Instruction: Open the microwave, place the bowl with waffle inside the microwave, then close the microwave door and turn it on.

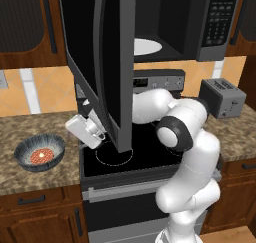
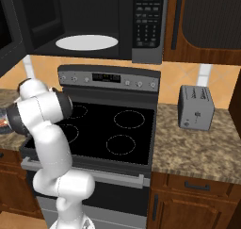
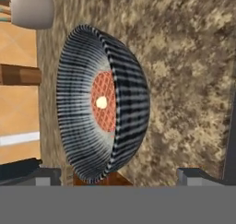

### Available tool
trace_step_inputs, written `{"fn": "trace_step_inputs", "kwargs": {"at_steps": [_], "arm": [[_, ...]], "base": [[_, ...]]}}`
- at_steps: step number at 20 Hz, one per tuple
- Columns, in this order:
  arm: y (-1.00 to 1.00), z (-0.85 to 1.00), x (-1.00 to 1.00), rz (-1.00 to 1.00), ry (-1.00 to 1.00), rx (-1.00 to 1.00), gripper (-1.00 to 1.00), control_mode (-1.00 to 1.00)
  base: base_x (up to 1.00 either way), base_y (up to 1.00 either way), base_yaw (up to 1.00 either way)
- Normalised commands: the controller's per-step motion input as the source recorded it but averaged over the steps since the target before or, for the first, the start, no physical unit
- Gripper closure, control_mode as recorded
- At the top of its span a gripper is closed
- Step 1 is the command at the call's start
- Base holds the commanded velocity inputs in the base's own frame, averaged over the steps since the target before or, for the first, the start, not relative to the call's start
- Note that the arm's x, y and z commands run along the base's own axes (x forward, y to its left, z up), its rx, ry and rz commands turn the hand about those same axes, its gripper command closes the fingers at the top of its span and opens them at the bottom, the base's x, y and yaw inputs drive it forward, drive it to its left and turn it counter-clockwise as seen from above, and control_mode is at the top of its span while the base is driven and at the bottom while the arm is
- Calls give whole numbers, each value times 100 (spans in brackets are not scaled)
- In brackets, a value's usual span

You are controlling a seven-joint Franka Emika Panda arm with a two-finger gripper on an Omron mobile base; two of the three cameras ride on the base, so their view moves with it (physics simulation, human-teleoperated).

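The hand (image 1: 98,132) hangs with its 2 fingers spread apart and nothing between them, over the stove's (image 1: 145,152) left edge. Just left of it, the bowl (image 1: 40,152) sits on the counter (image 1: 30,179) with the waffle (image 1: 41,156) inside. Above, the microwave door (image 1: 102,62) stands swung open on the microwave (image 1: 200,22).

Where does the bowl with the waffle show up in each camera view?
Left base view: bowl at lower left on the granite counter, left of the stove.
Right base view: a sliver at the far left edge, behind the arm.
Hand view: bowl centre, rolled sideways.
Shared landmark: the counter.
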Motion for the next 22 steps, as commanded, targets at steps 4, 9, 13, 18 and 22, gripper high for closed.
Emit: {"fn": "trace_step_inputs", "kwargs": {"at_steps": [4,9,13,18,22], "arm": [[23,-34,42,0,0,0,-100,-100],[27,-34,25,0,0,0,-100,-100],[38,-14,7,0,-1,0,-100,-100],[28,-34,10,0,1,-3,-100,-100],[25,-42,3,0,0,-6,100,-100]], "base": [[0,0,0],[0,0,0],[0,0,0],[0,0,0],[0,0,0]]}}
